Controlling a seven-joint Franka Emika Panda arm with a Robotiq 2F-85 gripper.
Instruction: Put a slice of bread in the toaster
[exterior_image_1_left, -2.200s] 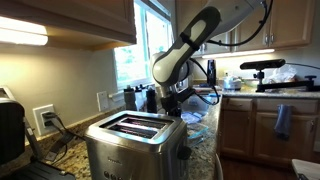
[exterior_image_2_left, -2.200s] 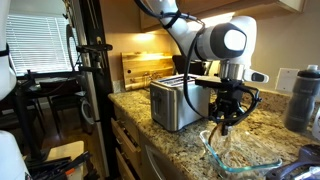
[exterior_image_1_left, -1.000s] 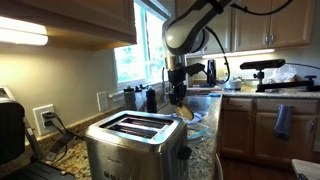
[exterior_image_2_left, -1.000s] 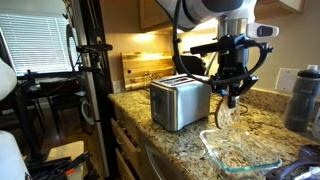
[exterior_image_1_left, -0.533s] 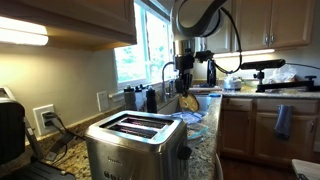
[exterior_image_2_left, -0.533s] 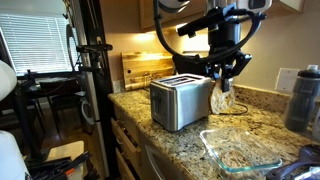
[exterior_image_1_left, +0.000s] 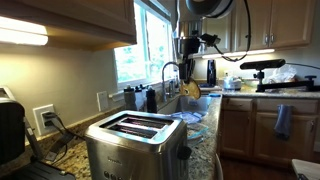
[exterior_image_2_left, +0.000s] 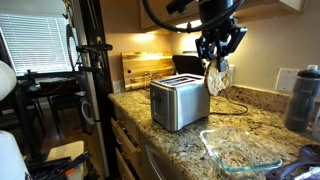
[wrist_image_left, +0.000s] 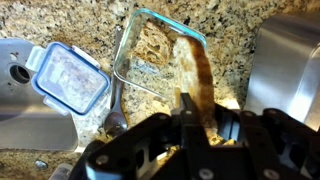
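My gripper (exterior_image_2_left: 217, 58) is shut on a tan slice of bread (exterior_image_2_left: 218, 77) that hangs edge-down from the jaws, high above the granite counter. In an exterior view the gripper (exterior_image_1_left: 190, 75) holds the bread (exterior_image_1_left: 189, 91) above and beyond the brushed steel toaster (exterior_image_1_left: 133, 146), whose two dark slots face up. The toaster (exterior_image_2_left: 180, 102) also stands below and to the left of the bread. In the wrist view the bread (wrist_image_left: 193, 70) hangs between the jaws (wrist_image_left: 197, 112), with the toaster (wrist_image_left: 288, 62) at the right edge.
A clear glass dish (exterior_image_2_left: 240, 151) holding more bread sits on the counter (exterior_image_2_left: 180, 145), also in the wrist view (wrist_image_left: 158, 55). Its blue-rimmed lid (wrist_image_left: 70, 78) lies beside it. A sink (wrist_image_left: 20, 85), a dark bottle (exterior_image_2_left: 302, 98) and a black appliance (exterior_image_1_left: 10, 130) are nearby.
The gripper has lifted the bread slice out of the glass dish and raised it well above the counter, moving toward the toaster.
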